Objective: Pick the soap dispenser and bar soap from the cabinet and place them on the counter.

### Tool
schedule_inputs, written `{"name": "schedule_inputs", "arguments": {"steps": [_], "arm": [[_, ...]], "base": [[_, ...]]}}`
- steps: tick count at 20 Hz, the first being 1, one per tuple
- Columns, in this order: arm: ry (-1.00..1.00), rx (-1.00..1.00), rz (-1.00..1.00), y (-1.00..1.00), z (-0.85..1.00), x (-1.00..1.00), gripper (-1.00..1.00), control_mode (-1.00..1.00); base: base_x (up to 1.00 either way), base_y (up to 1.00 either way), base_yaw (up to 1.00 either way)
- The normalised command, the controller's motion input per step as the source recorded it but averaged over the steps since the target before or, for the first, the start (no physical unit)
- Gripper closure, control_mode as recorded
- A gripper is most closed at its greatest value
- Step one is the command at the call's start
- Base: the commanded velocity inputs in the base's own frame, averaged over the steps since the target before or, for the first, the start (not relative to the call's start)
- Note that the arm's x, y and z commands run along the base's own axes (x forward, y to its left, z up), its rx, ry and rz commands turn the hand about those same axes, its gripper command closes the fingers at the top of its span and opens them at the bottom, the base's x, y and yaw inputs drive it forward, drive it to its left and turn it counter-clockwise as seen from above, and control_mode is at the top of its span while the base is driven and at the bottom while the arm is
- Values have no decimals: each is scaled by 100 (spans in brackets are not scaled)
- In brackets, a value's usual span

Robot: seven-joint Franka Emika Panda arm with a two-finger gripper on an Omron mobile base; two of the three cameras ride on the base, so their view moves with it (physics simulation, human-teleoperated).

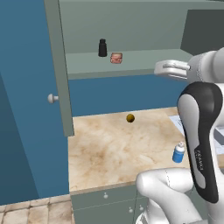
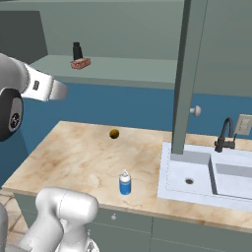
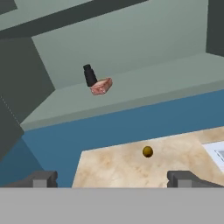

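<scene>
Resting: blocky pinkish bar soap [image 3: 101,86].

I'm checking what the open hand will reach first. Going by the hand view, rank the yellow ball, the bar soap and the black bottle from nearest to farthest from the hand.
1. Bar soap: up on the cabinet shelf.
2. Black bottle: right behind the bar soap, slightly deeper.
3. Yellow ball: on the counter, well below the open hand.

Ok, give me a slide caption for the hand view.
Open tool faces the cabinet shelf, where bar soap sits by a black bottle; yellow ball on counter below.
</scene>
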Motion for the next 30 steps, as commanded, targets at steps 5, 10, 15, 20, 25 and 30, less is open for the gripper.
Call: {"name": "schedule_inputs", "arguments": {"steps": [5, 10, 15, 20, 25, 30], "arm": [[0, 0, 0, 0, 23, 17, -100, -100], [-2, 0, 1, 0, 16, 25, -100, -100], [-6, 0, 5, 0, 0, 39, -100, -100], [-5, -1, 5, 6, 0, 33, -100, -100], [0, -10, 2, 23, 0, 36, -100, -100], [4, -9, 0, 13, 0, 27, -100, -100]], "base": [[0, 0, 0], [0, 0, 0], [0, 0, 0], [0, 0, 0], [0, 0, 0], [0, 0, 0]]}}
